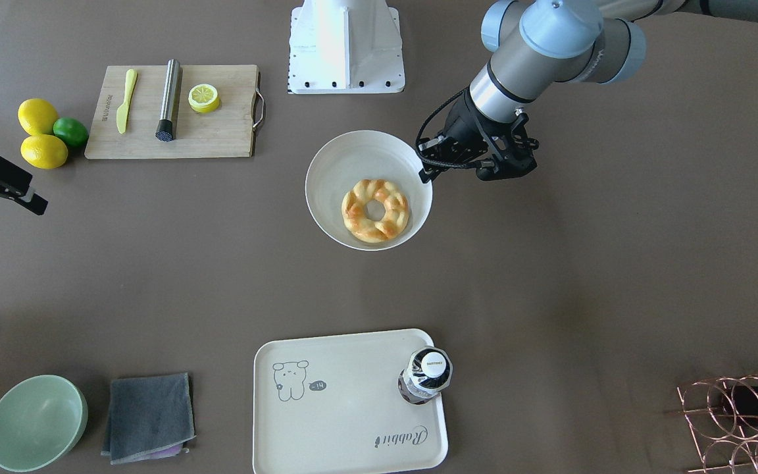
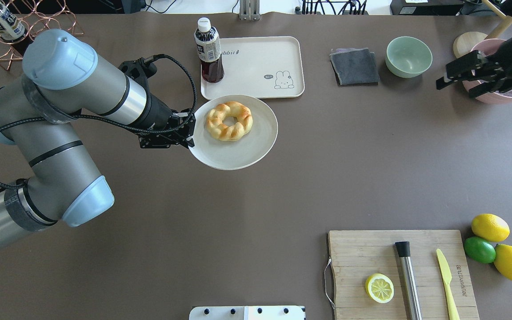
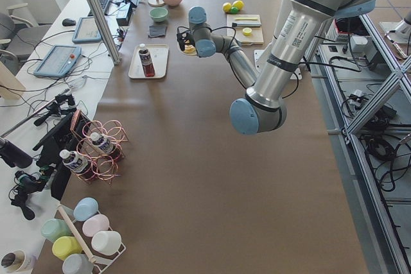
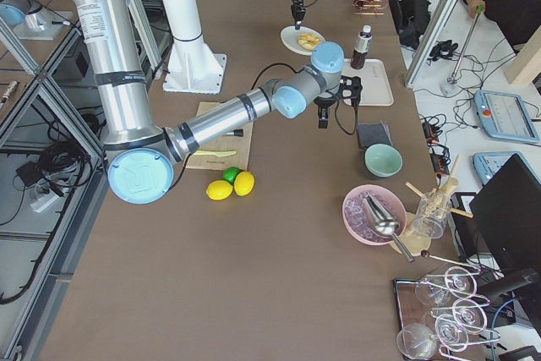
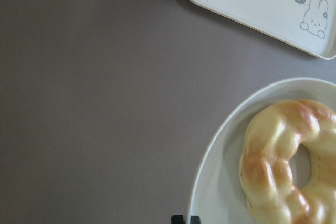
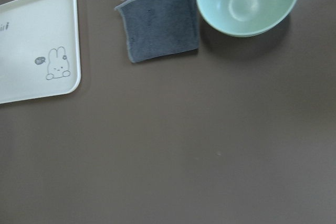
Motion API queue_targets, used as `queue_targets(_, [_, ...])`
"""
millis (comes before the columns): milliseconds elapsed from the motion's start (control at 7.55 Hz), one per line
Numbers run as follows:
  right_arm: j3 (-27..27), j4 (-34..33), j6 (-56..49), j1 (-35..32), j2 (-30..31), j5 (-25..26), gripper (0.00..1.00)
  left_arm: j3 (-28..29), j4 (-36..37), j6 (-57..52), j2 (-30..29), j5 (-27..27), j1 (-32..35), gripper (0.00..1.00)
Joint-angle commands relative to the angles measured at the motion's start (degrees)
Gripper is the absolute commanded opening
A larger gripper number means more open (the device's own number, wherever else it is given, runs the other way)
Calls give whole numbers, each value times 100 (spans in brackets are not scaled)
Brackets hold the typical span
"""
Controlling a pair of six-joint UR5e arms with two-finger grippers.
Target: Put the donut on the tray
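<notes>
The donut (image 1: pixel 375 210), a golden braided ring, lies on a white plate (image 1: pixel 353 155). My left gripper (image 2: pixel 190 133) is shut on the plate's rim and holds the plate above the table, near the cream tray (image 2: pixel 256 62). In the left wrist view the donut (image 5: pixel 283 166) is at the lower right, with the tray's (image 5: pixel 252 3) corner above it. The tray (image 1: pixel 346 408) bears a rabbit drawing. My right gripper (image 2: pixel 456 89) is open and empty, high at the far right, away from the plate.
A dark bottle (image 2: pixel 208 49) stands on the tray's corner nearest the plate. A grey cloth (image 2: pixel 354 66) and a green bowl (image 2: pixel 409 56) lie beside the tray. A cutting board (image 2: pixel 371 249) with a lemon half, lemons, a lime and a copper rack (image 1: pixel 741 421) stand further off.
</notes>
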State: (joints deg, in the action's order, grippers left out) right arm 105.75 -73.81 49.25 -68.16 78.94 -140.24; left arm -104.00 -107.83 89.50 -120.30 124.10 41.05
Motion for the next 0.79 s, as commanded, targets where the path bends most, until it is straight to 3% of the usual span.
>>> queue_targets(0, [86, 314, 2152, 1265, -894, 934, 100, -86, 121, 242, -80, -349, -289, 0])
queue_targets(265, [-10, 271, 2729, 2057, -1492, 1130, 100, -120, 683, 234, -388, -683, -465, 0])
queue_targets(662, [-159, 253, 3249, 2693, -1785, 1605, 100, -156, 711, 243, -397, -878, -554, 0])
